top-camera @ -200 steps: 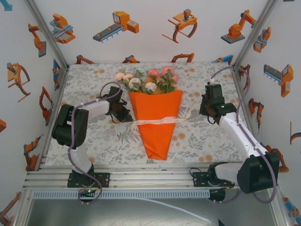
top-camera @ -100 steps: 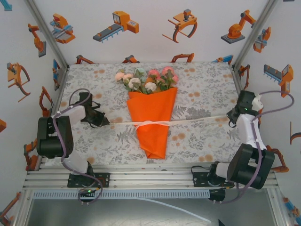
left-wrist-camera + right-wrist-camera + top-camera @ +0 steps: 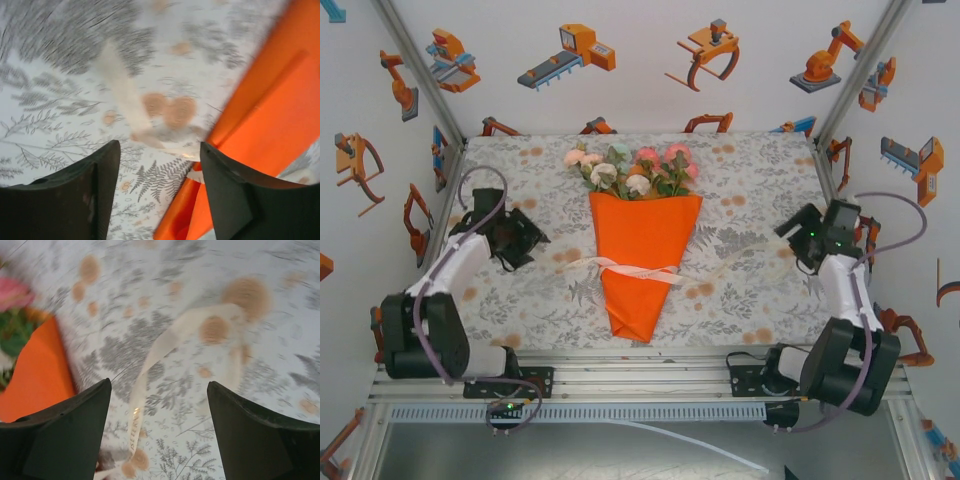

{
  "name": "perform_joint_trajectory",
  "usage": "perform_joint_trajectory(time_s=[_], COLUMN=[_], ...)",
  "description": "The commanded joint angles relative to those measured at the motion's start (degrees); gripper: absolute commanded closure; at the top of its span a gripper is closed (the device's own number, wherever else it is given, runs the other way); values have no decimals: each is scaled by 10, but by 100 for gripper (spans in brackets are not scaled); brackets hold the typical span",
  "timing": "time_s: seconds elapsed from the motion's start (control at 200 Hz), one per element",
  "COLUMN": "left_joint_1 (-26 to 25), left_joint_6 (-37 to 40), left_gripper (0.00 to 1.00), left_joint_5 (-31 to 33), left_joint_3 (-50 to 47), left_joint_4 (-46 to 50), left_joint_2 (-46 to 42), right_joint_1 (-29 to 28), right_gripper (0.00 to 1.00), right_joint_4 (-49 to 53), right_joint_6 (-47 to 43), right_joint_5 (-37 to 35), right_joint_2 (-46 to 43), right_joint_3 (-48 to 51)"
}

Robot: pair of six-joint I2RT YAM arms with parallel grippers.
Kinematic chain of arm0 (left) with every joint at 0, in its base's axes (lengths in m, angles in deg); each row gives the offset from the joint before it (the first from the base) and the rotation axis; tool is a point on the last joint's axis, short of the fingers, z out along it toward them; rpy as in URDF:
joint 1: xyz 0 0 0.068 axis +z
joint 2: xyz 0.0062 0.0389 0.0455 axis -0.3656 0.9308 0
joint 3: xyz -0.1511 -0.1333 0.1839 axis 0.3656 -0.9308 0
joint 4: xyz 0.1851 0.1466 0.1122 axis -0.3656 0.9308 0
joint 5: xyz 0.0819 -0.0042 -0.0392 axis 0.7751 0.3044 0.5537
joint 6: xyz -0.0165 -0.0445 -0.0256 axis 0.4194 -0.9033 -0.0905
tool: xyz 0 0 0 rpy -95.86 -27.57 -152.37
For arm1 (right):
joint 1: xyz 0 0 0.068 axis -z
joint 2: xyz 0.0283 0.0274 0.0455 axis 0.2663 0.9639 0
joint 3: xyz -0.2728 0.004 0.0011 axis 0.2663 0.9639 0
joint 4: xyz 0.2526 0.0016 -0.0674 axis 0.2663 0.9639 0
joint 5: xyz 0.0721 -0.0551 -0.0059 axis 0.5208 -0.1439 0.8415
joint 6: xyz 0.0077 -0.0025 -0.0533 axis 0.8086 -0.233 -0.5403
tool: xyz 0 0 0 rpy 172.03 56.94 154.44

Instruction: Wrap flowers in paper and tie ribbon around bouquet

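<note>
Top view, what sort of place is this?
Likely a robot test booth: walls printed with robot cartoons, an aluminium frame, and a left arm and right arm bolted at the table holding a bouquet.

Leaf-print tablecloth (image 3: 750, 290) — white walls (image 3: 640, 100) bearing orange robot stickers (image 3: 570, 55).

the leaf-print tablecloth (image 3: 745, 180) carries the bouquet (image 3: 642, 240), its ribbon (image 3: 620, 268) ends lying loose alongside.
</note>
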Motion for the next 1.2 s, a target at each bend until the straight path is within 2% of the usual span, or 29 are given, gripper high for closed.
perform_joint_trajectory(time_s=[0.0, 0.045, 0.115, 0.185, 0.235, 0.38, 0.556, 0.636, 0.726, 0.806, 0.941, 1.011, 1.096, 1.192], left_joint_1=[-86, -135, -216, -278, -288, -281, -242, -234, -231, -230, -228, -226, -225, -224], left_joint_6=[254, 362, 521, 633, 685, 746, 756, 756, 754, 749, 746, 746, 752, 757], left_gripper=[33, 30, 25, 21, 20, 16, 11, 8, 6, 2, 3, 3, 3, 0], left_joint_5=[50, 52, 83, 152, 156, 104, 30, 18, -1, -25, -49, -46, -44, -44], left_joint_3=[50, 57, 52, 34, 19, -1, 7, 2, -9, -9, 9, 14, 25, 36], left_joint_4=[12, 14, 28, 36, 35, 22, 49, 51, 29, 18, 29, 18, 3, -21], left_joint_2=[-61, -70, -80, -87, -91, -97, -82, -76, -72, -65, -21, 16, 59, 101], right_joint_1=[-161, -243, -327, -377, -399, -433, -449, -450, -455, -461, -462, -462, -462, -462], right_gripper=[30, 30, 30, 28, 27, 26, 26, 26, 28, 37, 81, 93, 100, 100], right_joint_4=[-85, -103, -119, -141, -129, -22, 45, 70, 98, 122, 114, 91, 38, -33], right_joint_6=[-115, -164, -221, -304, -353, -453, -415, -407, -424, -440, -460, -454, -428, -386], right_joint_5=[76, 70, 34, 76, 88, 96, 68, 29, 28, 18, 7, 21, 54, 79], right_joint_2=[-45, -42, -33, -12, 6, 81, 150, 168, 206, 241, 248, 226, 199, 184], right_joint_3=[21, 36, 59, 83, 81, 12, -42, -53, -80, -107, -112, -105, -83, -54])
